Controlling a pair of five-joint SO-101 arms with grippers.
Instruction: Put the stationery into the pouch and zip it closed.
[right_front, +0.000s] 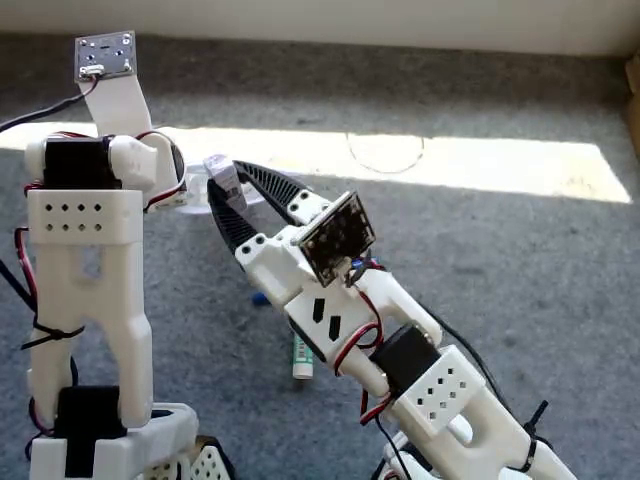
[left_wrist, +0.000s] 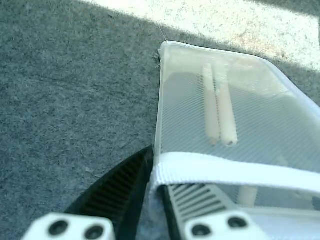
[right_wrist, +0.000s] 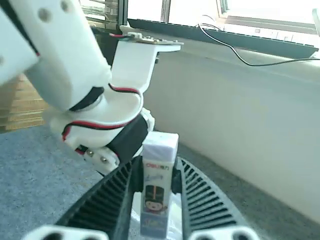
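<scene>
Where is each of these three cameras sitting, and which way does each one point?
High view: off the arms, looking down over the grey surface; shows the left arm, right arm and right claw holding an eraser.
Left wrist view: on the left arm's wrist, looking down along the left claw at the mesh pouch it grips.
Right wrist view: on the right arm's wrist, looking level past its claw and the eraser toward the left arm and a wall.
Shared: high and right wrist views both show the eraser.

Grey carpet (right_front: 530, 300), sunlit strip (right_front: 490, 162)
</scene>
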